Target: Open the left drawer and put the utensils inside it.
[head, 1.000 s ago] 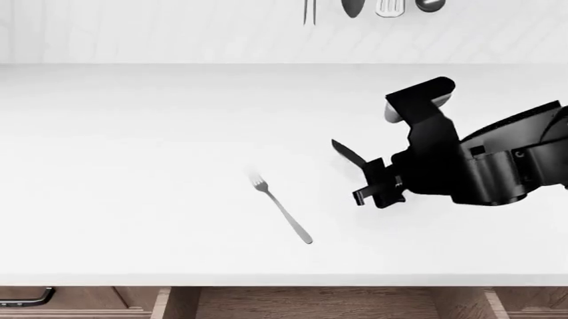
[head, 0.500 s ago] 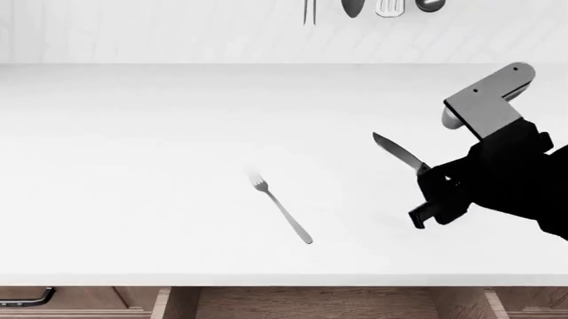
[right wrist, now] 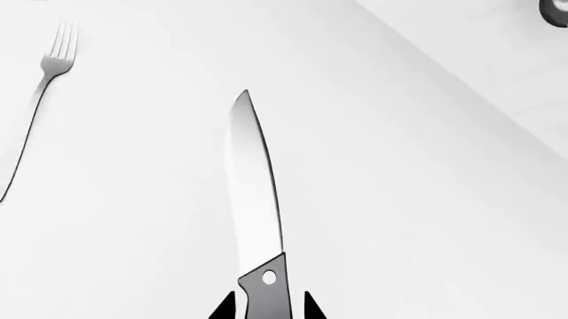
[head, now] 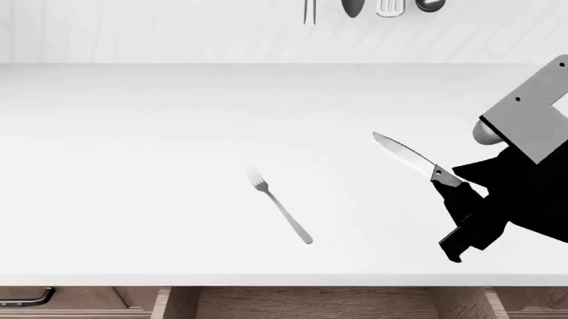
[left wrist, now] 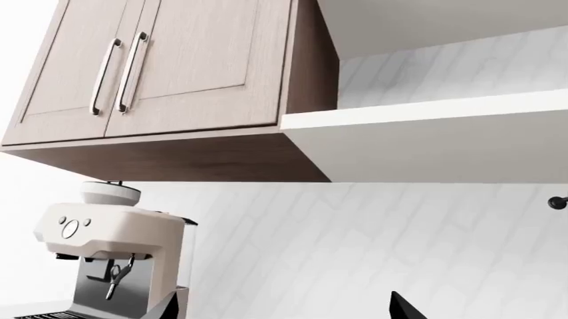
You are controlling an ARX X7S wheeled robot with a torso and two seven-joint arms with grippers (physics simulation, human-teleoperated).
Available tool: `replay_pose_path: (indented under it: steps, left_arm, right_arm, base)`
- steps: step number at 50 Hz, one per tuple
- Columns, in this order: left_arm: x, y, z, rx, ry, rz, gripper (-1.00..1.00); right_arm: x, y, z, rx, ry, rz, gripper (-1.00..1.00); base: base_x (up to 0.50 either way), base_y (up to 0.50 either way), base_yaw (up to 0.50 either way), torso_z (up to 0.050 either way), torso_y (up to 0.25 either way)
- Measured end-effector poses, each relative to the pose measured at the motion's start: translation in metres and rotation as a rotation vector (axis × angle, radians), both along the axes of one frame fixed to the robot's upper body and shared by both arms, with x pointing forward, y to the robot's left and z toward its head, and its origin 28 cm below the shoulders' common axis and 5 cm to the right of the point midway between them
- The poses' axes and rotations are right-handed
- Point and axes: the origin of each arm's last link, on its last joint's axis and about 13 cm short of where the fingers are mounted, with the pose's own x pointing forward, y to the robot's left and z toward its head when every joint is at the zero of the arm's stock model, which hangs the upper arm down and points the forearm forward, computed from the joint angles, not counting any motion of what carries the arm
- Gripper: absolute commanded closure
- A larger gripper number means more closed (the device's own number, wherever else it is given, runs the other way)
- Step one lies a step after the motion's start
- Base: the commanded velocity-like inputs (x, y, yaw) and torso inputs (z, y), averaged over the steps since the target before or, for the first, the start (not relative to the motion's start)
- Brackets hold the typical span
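The knife (head: pixel 404 154) hangs over the white counter (head: pixel 133 166) at the right, its pointed blade aimed back-left. My right gripper (head: pixel 463 199) is shut on its handle. In the right wrist view the knife (right wrist: pixel 253 193) runs straight out from between the fingers of the right gripper (right wrist: pixel 263 309). The silver fork (head: pixel 282 207) lies flat mid-counter, left of the knife, also in the right wrist view (right wrist: pixel 40 93). A brown drawer front with a curved dark handle (head: pixel 25 297) shows at bottom left; I cannot tell if it is open. My left gripper (left wrist: pixel 284 314) is open, facing the wall.
An open wooden compartment (head: pixel 310 302) lies below the counter's front edge, in the middle. Larger utensils (head: pixel 389 6) hang on the back wall. The left wrist view shows an espresso machine (left wrist: pixel 111 252), an upper cabinet (left wrist: pixel 177 66) and a white shelf (left wrist: pixel 426 133).
My right gripper has carried the knife to the right and toward the counter's front edge. The fork has stayed where it was.
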Motion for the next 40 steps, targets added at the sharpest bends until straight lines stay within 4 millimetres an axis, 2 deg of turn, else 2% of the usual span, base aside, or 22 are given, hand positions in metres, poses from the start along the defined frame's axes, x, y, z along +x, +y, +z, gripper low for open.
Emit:
replay_pose_path:
  steps: [40]
  left_arm:
    - [-0.001, 0.001, 0.0, -0.002, -0.003, 0.003, -1.0]
  right_arm:
    - [-0.029, 0.015, -0.004, 0.005, 0.048, 0.391, 1.0]
  base:
    - [0.0, 0.0, 0.0, 0.0, 0.0]
